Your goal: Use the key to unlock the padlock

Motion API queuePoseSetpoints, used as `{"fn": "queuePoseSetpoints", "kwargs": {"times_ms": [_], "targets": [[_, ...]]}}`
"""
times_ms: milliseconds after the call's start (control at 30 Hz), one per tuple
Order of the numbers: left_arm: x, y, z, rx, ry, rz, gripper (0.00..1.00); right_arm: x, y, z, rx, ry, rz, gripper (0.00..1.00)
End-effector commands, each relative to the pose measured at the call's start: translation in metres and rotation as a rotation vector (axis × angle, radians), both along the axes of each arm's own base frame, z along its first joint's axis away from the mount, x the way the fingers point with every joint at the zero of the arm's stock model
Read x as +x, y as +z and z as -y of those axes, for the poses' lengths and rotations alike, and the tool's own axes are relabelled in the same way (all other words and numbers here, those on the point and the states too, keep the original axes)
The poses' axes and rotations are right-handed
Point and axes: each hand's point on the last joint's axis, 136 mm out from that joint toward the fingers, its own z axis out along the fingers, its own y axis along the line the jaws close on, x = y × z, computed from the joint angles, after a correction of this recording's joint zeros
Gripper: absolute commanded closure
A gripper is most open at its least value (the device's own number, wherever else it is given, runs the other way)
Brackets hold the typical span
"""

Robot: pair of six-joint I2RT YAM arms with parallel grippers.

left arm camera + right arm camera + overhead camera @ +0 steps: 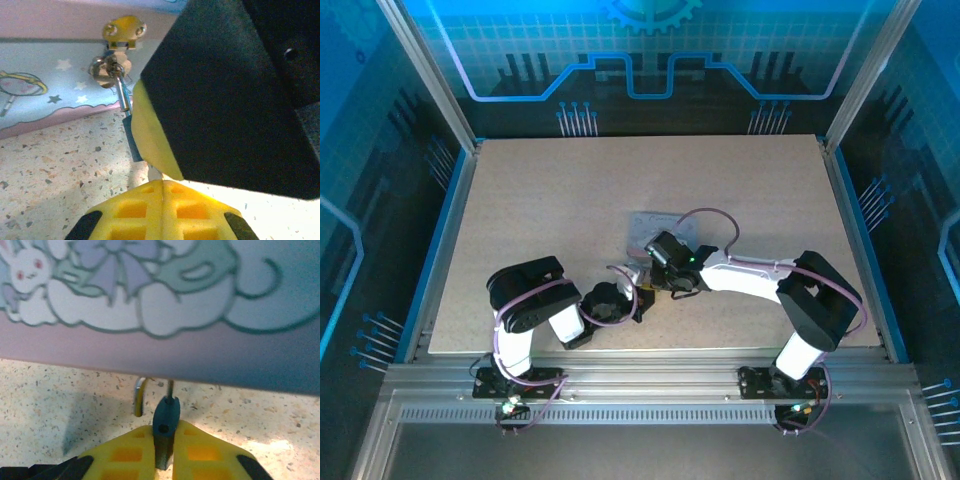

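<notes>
Dark blue-headed key (166, 415) clenched in the right gripper (164, 435), shaft tip at the small silvery padlock (106, 67), padlock hanging from the yellow hasp (124, 30) on the near wall of the printed tin (655, 230), tin near the centre of the surface (520, 200), left gripper (162, 190) pinched together, holding nothing

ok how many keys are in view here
1. The key is pinched in the right gripper, its shaft reaching up to the padlock on the tin. Another may lie hidden.

Small silvery padlock (104, 69) hanging from yellow clasp (123, 31), blue-headed key (131, 137) inserted, angled downward
</notes>
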Motion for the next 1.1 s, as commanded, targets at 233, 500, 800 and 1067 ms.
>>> {"fn": "queuePoseSetpoints", "kwargs": {"times_ms": [233, 500, 800, 1067], "targets": [[-0.006, 0.014, -0.008, -0.019, 0.001, 0.036, 0.71, -0.003, 0.004, 0.019, -0.065, 0.018, 0.057, 1.00], [-0.001, 0.016, -0.025, -0.079, 0.043, -0.038, 0.67, -0.004, 0.009, 0.029, -0.106, 0.107, 0.118, 1.00], [0.028, 0.021, -0.031, -0.167, 0.083, -0.101, 0.73, 0.001, 0.020, 0.036, -0.123, 0.212, 0.190, 1.00], [0.051, 0.019, -0.031, -0.211, 0.090, -0.136, 0.76, 0.006, 0.030, 0.038, -0.124, 0.300, 0.256, 1.00]]}}
